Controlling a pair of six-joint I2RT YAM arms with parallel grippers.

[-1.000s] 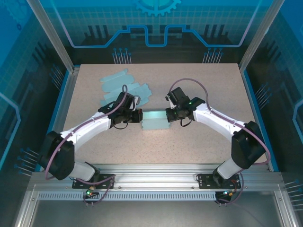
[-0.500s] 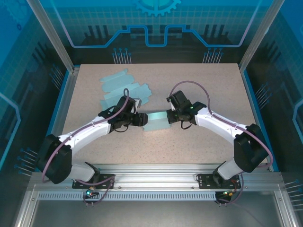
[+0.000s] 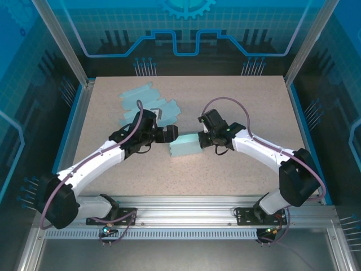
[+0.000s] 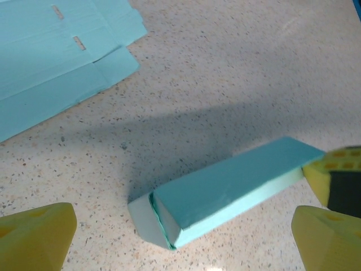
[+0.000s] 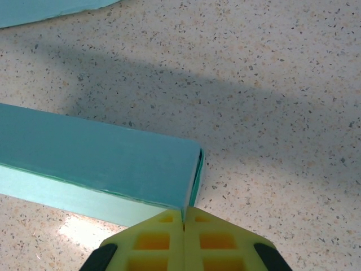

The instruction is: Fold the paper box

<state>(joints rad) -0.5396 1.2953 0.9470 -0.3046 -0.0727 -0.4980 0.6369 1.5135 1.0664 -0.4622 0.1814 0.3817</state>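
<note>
The folded teal paper box (image 3: pixel 185 148) lies on its side in the middle of the table. My left gripper (image 3: pixel 171 134) hovers just behind its left end, open wide. In the left wrist view the box (image 4: pixel 225 189) lies between and beyond my yellow fingertips (image 4: pixel 39 234), touching neither; its near end flap is tucked but slightly ajar. My right gripper (image 3: pixel 201 139) is shut at the box's right end. Seen from the right wrist, its closed tips (image 5: pixel 184 219) press against the lower corner of the box (image 5: pixel 96 155), beside the end flap.
Several flat unfolded teal box blanks (image 3: pixel 145 103) lie at the back left of the table, also seen as blanks (image 4: pixel 53 51) in the left wrist view. Metal frame posts and blue walls bound the table.
My left gripper has opened, let go of the box's left end and moved up. The box and the right gripper shifted only slightly.
</note>
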